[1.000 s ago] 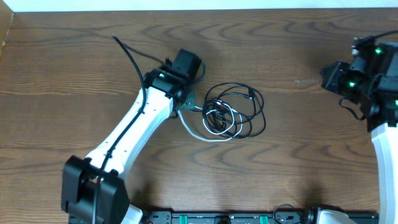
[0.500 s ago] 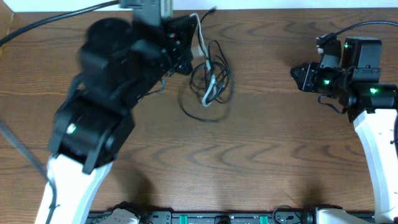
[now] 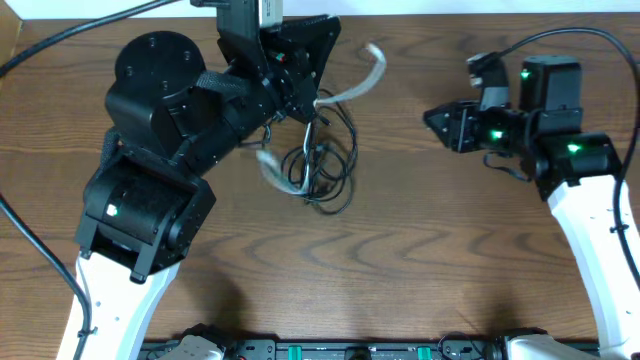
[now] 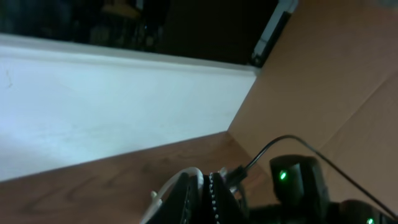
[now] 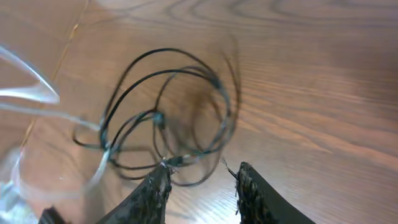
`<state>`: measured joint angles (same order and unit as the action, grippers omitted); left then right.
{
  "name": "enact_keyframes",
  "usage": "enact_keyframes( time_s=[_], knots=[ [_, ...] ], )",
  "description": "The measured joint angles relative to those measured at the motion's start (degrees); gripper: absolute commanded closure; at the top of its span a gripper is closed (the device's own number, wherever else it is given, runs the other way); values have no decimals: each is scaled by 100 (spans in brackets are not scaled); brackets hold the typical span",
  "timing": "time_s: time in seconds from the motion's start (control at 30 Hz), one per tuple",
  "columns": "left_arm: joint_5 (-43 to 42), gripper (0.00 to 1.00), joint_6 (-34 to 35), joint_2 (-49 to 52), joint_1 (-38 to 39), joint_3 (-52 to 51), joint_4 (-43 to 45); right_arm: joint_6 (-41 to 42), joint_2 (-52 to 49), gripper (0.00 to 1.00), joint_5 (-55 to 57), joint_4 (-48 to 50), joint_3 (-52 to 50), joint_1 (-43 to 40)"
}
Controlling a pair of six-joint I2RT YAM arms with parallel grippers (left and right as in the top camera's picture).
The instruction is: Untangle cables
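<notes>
The cables [image 3: 325,165] hang in a blurred tangle above the table [image 3: 450,260]. They dangle from the left gripper [image 3: 316,98], which is clenched on what seems to be the white cord [image 3: 362,82]. The right gripper [image 3: 432,118] is well apart to their right, fingers parted, holding nothing.

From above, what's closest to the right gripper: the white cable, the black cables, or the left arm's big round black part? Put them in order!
1. white cable, loose end up-left of the right gripper.
2. black cables, down-left; nearly tied with it, too close to call.
3. big round black part, far left.
</notes>
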<state>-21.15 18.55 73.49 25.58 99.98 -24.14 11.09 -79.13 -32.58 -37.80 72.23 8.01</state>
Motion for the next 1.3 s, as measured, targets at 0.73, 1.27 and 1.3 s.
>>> enact_keyframes(
  time_s=[0.73,1.27,1.3],
  knots=[
    [529,92,1279,0,0,-7,1786,-109,-37,61,-385,234,0,393],
    [1773,93,1228,0,0,-4,1711,-175,-37,59,-264,199,0,391],
    [1840,92,1185,-2,2,0,1552,-175,-37,59,-223,186,0,391]
  ],
)
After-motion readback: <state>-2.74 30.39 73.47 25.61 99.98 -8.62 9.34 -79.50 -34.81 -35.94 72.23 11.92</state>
